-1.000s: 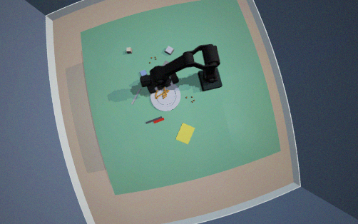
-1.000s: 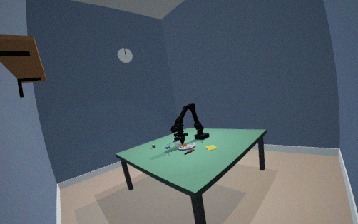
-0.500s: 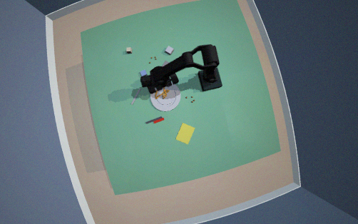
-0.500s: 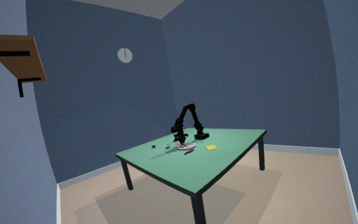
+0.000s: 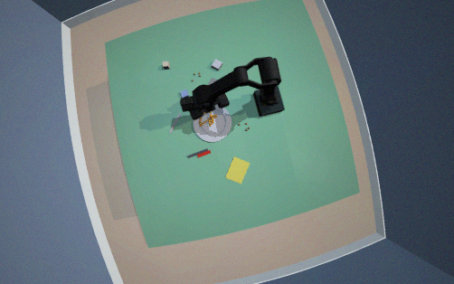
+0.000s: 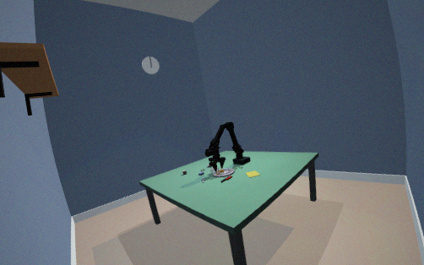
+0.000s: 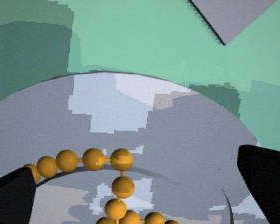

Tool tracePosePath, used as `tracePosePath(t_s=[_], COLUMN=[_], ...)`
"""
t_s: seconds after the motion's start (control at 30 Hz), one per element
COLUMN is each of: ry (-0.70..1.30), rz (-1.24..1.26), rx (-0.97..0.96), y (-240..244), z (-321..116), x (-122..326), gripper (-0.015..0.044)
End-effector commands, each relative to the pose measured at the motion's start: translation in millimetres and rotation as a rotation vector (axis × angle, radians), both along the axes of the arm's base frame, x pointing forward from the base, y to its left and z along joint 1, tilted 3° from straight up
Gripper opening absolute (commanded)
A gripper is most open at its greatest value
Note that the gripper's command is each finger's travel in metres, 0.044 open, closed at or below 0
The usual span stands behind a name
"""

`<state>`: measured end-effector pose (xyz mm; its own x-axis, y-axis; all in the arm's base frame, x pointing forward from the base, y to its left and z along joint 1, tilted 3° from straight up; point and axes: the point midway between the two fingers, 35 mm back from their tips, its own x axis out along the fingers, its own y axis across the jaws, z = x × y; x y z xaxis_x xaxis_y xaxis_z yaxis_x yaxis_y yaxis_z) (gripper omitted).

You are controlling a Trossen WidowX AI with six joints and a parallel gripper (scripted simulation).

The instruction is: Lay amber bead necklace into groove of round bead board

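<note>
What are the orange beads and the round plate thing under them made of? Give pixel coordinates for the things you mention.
The amber beads [image 5: 209, 119] [image 7: 122, 159] look like smooth plastic or glass: they're solid orange, with soft shading. The round board [image 5: 224, 131] [image 7: 191, 125] might be painted wood or plastic: it's plain pale grey and flat, with no wood grain showing.

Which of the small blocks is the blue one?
The blue block beside the gripper; the white and beige ones lie farther from it.

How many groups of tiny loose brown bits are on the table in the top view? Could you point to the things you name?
2: one group [image 5: 194, 74] [image 6: 203, 170] above the round bead board [image 5: 222, 135] [image 6: 231, 172] [image 7: 191, 125], another [image 5: 246, 123] [image 6: 241, 167] just right of it. The arm [image 5: 228, 85] [image 6: 219, 139] may hide more.
</note>
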<state>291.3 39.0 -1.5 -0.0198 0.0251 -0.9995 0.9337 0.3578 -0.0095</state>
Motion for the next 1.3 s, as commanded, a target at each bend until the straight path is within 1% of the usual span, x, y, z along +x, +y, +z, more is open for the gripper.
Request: tracePosePath(t_s=[0.0,0.7,0.73,0.8,1.1,1.27], ry=[0.000,0.000,-0.001,-0.004,-0.026,-0.038], rz=[0.006,0.006,0.022,0.154,1.054,1.554], rx=[-0.002,-0.002,-0.002,0.001,0.019,0.029], y=[-0.2,-0.2,-0.1,0.4,4.0,6.0], z=[1.0,1.0,1.2,2.6,12.6,18.2], x=[0.4,0.4,0.4,0.7,2.1,2.6], gripper=[0.0440,0.0440,0.0414,0.0361,0.0125,0.0120])
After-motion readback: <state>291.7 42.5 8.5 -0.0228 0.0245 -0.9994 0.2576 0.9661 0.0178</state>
